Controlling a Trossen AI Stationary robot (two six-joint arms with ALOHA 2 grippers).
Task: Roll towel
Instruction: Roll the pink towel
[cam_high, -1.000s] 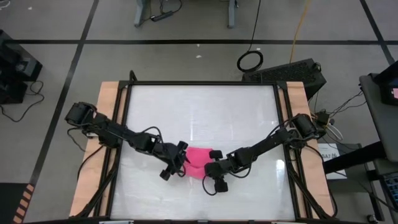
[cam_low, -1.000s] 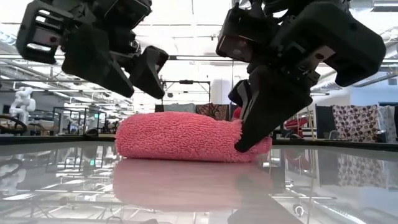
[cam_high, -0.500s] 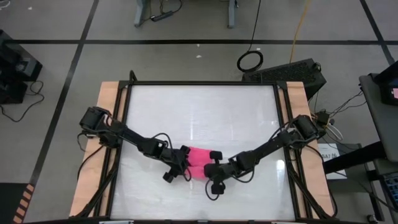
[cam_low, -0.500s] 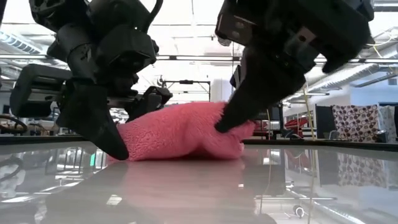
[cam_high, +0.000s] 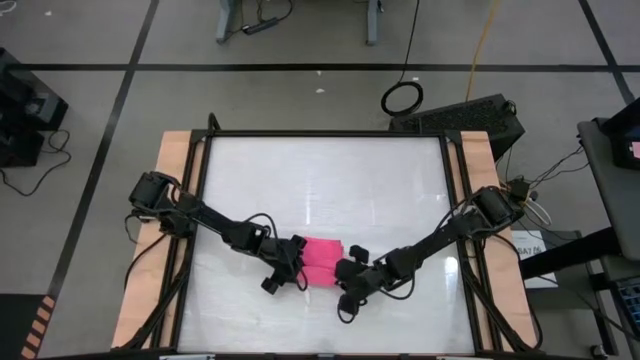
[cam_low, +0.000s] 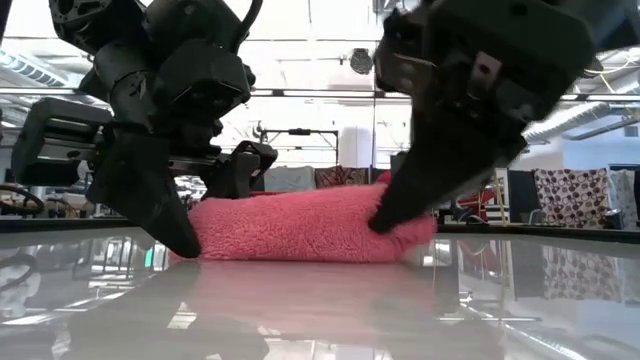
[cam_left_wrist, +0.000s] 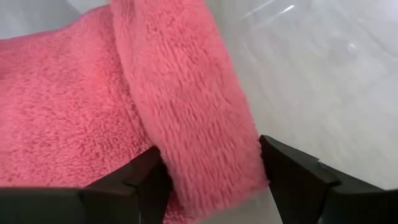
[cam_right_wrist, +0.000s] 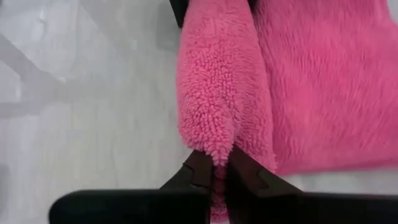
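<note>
Centrally, toward the near edge of the white bench (cam_high: 320, 180), lies the pink towel (cam_high: 322, 262), partly rolled, with one thick rolled fold running along its edge and a flatter layer beside it. Left gripper (cam_high: 291, 266): set at the towel's left end, jaws wide apart, one finger on each side of the rolled fold; in the left wrist view the fold (cam_left_wrist: 186, 106) passes between the two dark fingers (cam_left_wrist: 298, 174). Right gripper (cam_high: 347, 275): set at the towel's right end, jaws closed tight on the end of the same rolled fold; in the right wrist view the pinched pile (cam_right_wrist: 214, 124) bulges just ahead of the joined fingertips. Low view: the towel (cam_low: 300, 225) rests flat on the glossy bench surface, with the left gripper (cam_low: 185, 225) and right gripper (cam_low: 395, 215) touching its opposite ends.
</note>
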